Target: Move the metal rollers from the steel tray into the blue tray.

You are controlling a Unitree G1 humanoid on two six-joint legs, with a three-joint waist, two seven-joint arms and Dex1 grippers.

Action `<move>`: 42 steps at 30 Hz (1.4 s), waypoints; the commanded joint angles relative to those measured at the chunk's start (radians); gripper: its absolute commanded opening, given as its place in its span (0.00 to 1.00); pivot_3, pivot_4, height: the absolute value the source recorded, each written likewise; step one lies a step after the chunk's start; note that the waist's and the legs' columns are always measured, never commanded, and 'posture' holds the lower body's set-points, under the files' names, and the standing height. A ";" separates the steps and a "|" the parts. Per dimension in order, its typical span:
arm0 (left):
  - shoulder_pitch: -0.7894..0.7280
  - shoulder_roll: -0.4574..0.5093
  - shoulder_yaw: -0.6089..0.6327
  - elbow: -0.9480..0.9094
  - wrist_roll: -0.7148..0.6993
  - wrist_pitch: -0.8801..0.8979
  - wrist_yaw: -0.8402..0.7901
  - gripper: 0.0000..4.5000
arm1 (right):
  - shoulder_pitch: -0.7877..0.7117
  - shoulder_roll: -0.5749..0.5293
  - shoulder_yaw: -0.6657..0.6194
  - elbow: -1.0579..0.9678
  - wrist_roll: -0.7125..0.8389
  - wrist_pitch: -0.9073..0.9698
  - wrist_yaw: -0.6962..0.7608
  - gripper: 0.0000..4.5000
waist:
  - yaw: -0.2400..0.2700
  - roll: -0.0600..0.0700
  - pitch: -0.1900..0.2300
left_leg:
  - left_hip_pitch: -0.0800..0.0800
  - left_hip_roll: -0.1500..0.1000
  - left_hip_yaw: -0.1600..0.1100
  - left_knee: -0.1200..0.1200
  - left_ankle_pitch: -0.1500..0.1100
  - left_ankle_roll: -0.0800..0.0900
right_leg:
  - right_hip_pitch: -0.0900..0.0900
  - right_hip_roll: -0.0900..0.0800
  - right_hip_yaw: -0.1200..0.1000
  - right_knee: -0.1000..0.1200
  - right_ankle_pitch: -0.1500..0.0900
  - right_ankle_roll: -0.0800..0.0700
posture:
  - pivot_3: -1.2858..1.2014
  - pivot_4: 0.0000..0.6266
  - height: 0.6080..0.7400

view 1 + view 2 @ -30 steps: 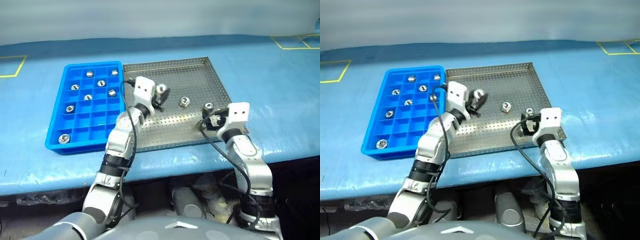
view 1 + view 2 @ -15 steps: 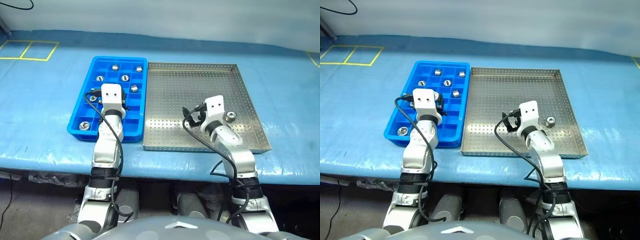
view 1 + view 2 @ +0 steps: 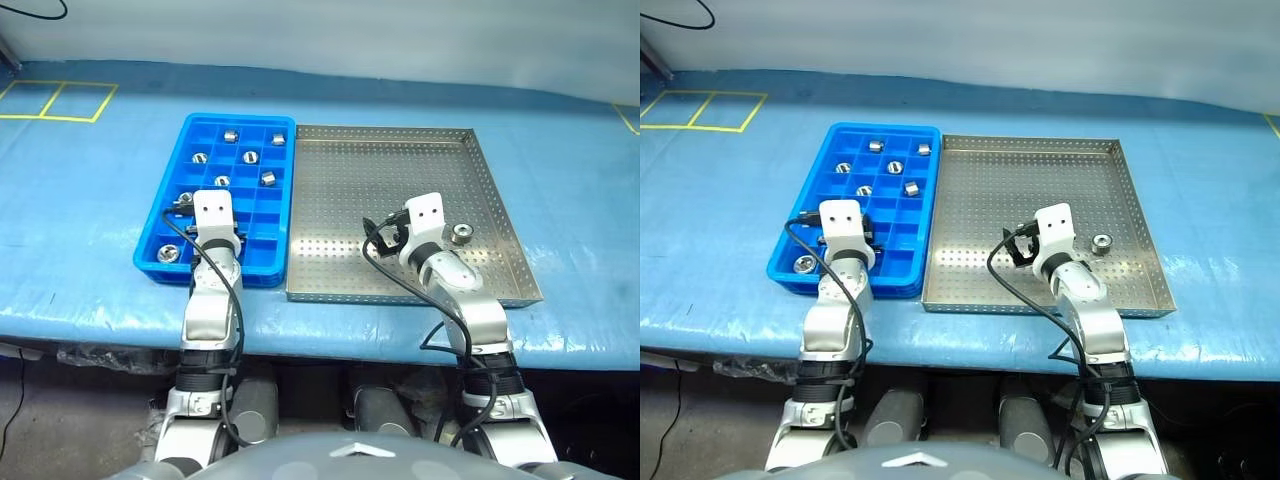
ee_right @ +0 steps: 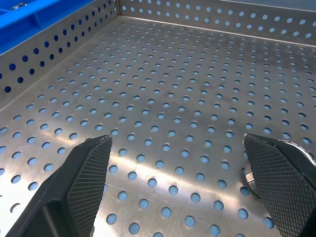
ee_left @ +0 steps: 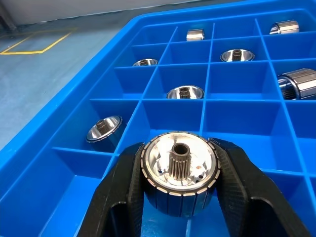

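**Operator:** Report left end effector status.

**Unit:** My left end effector (image 5: pixel 180 207) is clamped on one of the metal rollers (image 5: pixel 179 170), its two black fingers (image 5: pixel 121 197) pressing the ribbed sides. In the left wrist view the roller's toothed central bore faces the camera. The roller sits above a near compartment of the blue tray (image 3: pixel 150 250), left of centre in the head views.

**Operator:** Right end effector?

**Unit:** My right end effector (image 4: pixel 197 182) has its fingers spread wide apart, holding nothing, low over the perforated floor of the steel tray (image 3: pixel 390 165). One loose roller (image 3: pixel 461 234) lies on that floor at centre right of the left eye view, just beside my right finger (image 4: pixel 284 182).

**Operator:** Tray contents?

**Unit:** Several rollers (image 3: pixel 250 157) already occupy separate compartments, mostly toward the far end of the blue tray; one (image 3: pixel 169 251) lies in the near-left corner compartment. Both trays stand side by side, apparently touching, on the blue-covered counter (image 3: pixel 90 160).
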 commanded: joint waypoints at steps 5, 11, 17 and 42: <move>0.027 -0.015 0.023 -0.048 0.020 0.022 0.052 0.39 | -0.009 -0.002 -0.021 -0.008 0.001 -0.034 -0.005 1.00 | -0.010 0.000 0.000 | 0.000 0.000 0.001 -0.001 0.000 0.000 | 0.000 0.000 0.001 0.000 0.001 0.002 | 0.61 0.24 1.00; 0.037 -0.010 0.008 -0.063 0.009 0.068 0.012 0.59 | -0.031 0.024 -0.072 0.006 -0.001 -0.070 -0.074 1.00 | -0.018 0.000 0.000 | 0.000 0.000 0.001 -0.001 0.000 0.000 | 0.000 0.000 0.001 -0.001 0.001 0.002 | 0.61 0.24 1.00; 0.059 0.034 -0.023 -0.100 -0.026 -0.013 -0.089 0.88 | -0.092 0.054 -0.134 0.035 0.031 -0.057 -0.124 1.00 | -0.020 0.000 0.000 | 0.001 0.000 0.002 -0.001 0.000 0.000 | 0.000 0.000 0.002 0.000 0.001 0.002 | 0.61 0.24 1.00; 0.235 0.387 0.018 -0.436 -0.331 -0.325 -0.679 0.89 | -0.280 0.034 -0.115 0.265 0.021 0.122 -0.156 0.43 | -0.007 0.000 0.000 | 0.002 0.002 0.003 -0.002 0.000 0.001 | -0.001 0.000 0.002 0.001 -0.002 -0.002 | 0.66 0.24 1.00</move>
